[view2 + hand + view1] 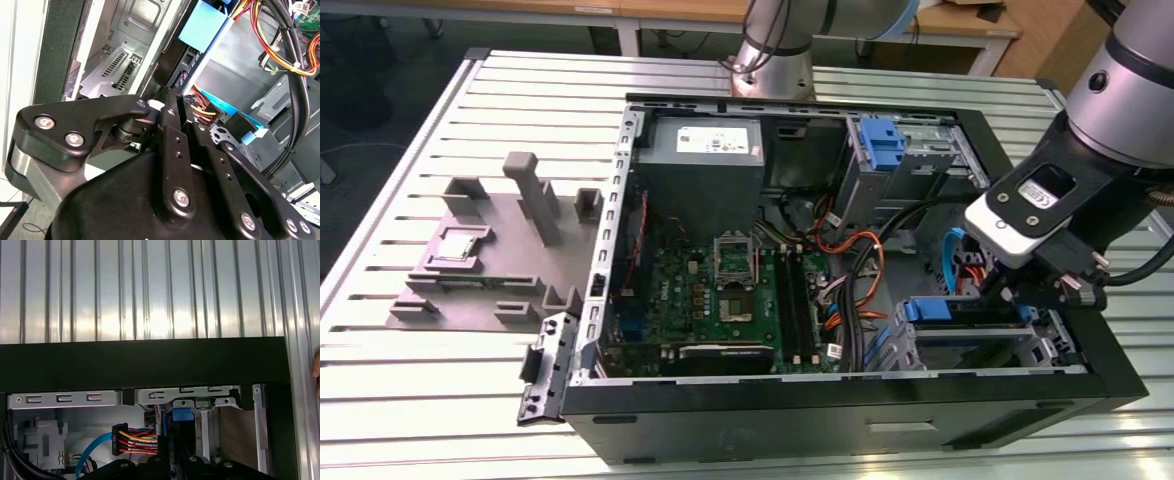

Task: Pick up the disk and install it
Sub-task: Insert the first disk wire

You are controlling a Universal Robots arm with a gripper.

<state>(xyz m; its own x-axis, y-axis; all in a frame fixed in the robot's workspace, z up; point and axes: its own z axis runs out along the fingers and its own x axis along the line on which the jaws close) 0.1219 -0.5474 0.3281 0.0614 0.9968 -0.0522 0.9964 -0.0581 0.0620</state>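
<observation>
Your gripper point(1047, 300) is down inside the open computer case point(854, 400), at the drive bay on the exterior view's right. The disk point(947, 312) sits there on edge in its blue carrier, just beside the gripper and partly hidden by it; in the second wrist view its blue frame point(207, 25) stands past the black linkage. You cannot tell whether the fingers, which are nearly shut, hold any part of it (the linkage blocks them). The case lies on the ribbed metal table point(427, 370), near a grey fixture point(494, 250).

ribbed bare-metal table point(400, 380)
</observation>
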